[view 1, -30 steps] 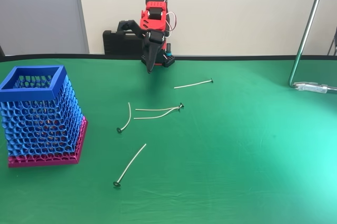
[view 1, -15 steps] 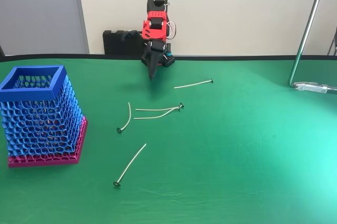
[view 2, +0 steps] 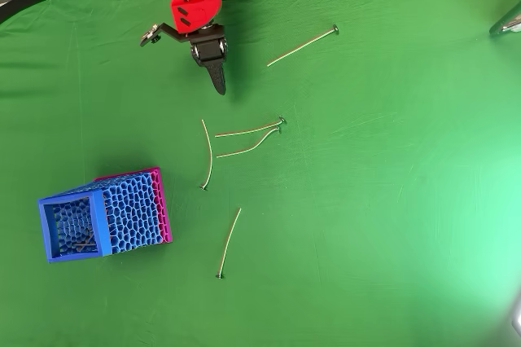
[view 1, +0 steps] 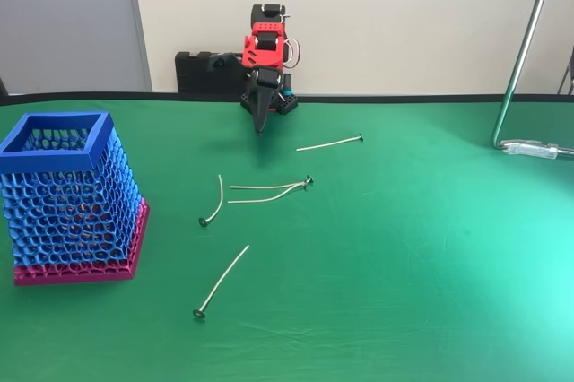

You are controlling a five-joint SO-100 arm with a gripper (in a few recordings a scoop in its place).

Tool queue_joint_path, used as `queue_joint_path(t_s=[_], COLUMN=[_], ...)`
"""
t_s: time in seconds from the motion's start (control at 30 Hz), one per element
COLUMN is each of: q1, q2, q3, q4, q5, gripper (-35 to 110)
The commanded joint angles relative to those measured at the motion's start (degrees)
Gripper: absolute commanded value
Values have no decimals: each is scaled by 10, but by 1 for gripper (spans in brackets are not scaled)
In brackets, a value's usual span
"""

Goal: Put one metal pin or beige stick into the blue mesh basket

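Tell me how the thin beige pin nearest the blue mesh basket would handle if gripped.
The thin, curved beige pin probably flexes and weighs little. Lying flat on the green cloth, it may slip from the jaws. Its small dark head should limit rolling.

Near the top of the frame, left of centre, the red arm's dark end effector (view 2: 217, 78) pointed down over the green counter (view 2: 391, 200), jaws together. Five pins lay scattered mid-frame. The blue mesh basket (view 2: 104, 215) stood lower left, one pin (view 2: 81, 244) inside.

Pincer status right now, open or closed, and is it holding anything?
Pincer: closed, holding nothing, pointing down above the green table near the arm's base.
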Motion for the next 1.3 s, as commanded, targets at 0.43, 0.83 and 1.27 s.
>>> queue_joint_path(t_s=[0.43, 0.83, 1.27], q1=[-1, -5, -13], q2=[128, 183, 183], q3=[3, 3, 3], q4=[130, 196, 224], q5=[31, 34, 54], gripper=[1, 1, 1])
